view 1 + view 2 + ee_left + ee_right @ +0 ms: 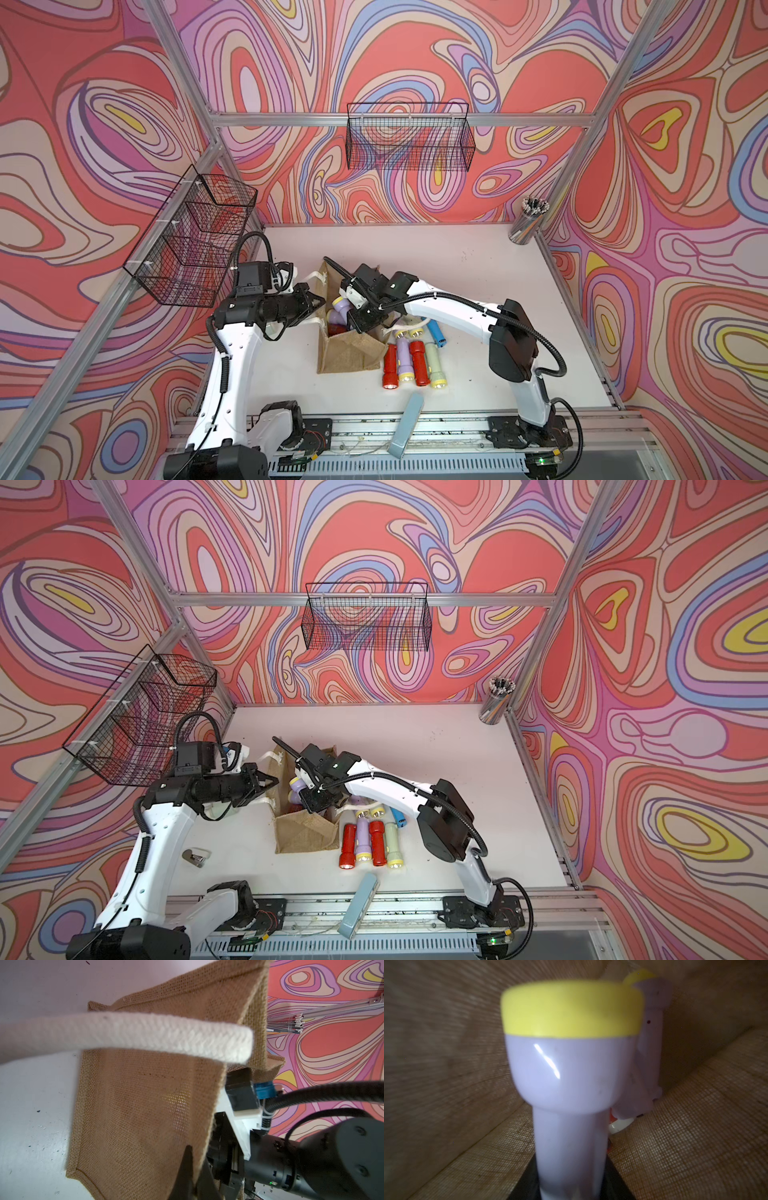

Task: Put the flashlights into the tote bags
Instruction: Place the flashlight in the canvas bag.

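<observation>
Right wrist view: right gripper (571, 1186) clamped on a lilac flashlight (571, 1076) inside the tote bag (446, 1064); left gripper (196, 1159) pinched on the bag's wall.

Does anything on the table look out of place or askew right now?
Yes. The grey-blue bar lies slanted across the front edge of the table, partly over the metal rail. The near wall of the bag is also creased.

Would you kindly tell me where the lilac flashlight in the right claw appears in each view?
Top view: lilac flashlight at tote bag mouth, mid-frame.
Top view: lilac flashlight, left of centre.
Left wrist: not in it.
Right wrist: it fills the centre.
Shared landmark: tote bag burlap.
</observation>
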`<state>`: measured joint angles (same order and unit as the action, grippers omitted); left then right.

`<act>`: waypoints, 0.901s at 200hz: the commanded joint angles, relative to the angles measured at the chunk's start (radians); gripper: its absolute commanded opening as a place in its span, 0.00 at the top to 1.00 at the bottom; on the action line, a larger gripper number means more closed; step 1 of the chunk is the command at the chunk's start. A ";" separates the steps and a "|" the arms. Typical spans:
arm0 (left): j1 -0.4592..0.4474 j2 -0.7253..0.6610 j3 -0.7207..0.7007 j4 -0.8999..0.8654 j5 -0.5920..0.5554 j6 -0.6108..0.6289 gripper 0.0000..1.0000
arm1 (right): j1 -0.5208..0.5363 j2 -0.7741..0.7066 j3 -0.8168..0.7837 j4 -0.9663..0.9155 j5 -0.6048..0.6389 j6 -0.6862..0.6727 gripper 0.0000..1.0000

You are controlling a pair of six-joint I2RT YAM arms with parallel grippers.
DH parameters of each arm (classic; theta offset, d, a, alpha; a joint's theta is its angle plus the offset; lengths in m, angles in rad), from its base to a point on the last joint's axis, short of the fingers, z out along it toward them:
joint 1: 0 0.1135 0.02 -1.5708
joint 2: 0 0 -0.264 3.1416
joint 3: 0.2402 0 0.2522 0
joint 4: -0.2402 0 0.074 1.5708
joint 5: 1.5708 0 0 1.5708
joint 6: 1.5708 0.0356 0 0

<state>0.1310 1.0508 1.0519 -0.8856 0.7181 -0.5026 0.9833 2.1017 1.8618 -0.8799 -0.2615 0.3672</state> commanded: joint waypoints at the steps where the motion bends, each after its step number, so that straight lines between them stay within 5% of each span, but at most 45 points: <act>1: 0.002 -0.028 -0.013 0.029 0.024 -0.014 0.95 | 0.003 0.030 0.007 -0.122 0.081 -0.020 1.00; 95: 0.002 -0.012 -0.033 0.020 -0.060 -0.038 0.95 | 0.003 0.067 0.054 -0.297 0.232 -0.069 1.00; 180: 0.002 0.000 -0.036 0.033 -0.047 -0.033 0.95 | 0.003 0.143 0.097 -0.260 0.144 -0.049 0.89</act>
<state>0.1307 1.0439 1.0183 -0.8692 0.6796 -0.5354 0.9901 2.1983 1.9610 -1.0943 -0.1280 0.3264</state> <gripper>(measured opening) 0.059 0.380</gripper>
